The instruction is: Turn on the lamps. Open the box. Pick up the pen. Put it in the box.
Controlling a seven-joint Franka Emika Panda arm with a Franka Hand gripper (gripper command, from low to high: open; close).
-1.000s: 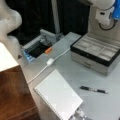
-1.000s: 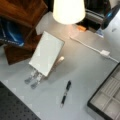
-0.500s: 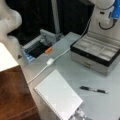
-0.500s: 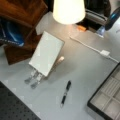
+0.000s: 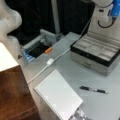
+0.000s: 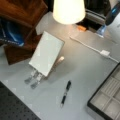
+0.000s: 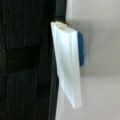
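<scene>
Glowing lamp [image 6: 68,10]: in a front view its shade is brightly lit at top centre, so I judge the lamp step done.
Pen [image 6: 65,93]: same view, lower centre, flat on the bare grey worktop [image 6: 82,67], touching nothing and not yet picked up.
Box [image 6: 106,100]: lower right corner, lid up, pale compartments showing with nothing in them; near the pen but apart from it.
Arm [image 6: 112,14]: upper right corner, a dark shape with a blue patch, well away from pen and box; I cannot tell whether the claw, out of this view, is wide or narrow.
Notebook [image 6: 46,53]: propped at a tilt, centre left, beside the wooden block [image 6: 22,17].
Box [image 5: 95,53] in a front view: right of centre, open, its black rim framing bare grey trays, so the opening step is done.
Pen [image 5: 94,90]: lower right, on the worktop [image 5: 67,67] in front of the box, outside it; picking up and placing are left.
Arm [image 5: 103,17]: white, upper right, behind and above the box; the claw [image 5: 115,8] shows only as a blue part at the frame's edge, holding nothing that I can see.
Shade [image 5: 6,58]: cream, flat-sided, at the left edge.
Wrist view: a pale translucent slab [image 7: 67,62] with blue behind it fills the centre, dark to its left; no pen or box appears here.
</scene>
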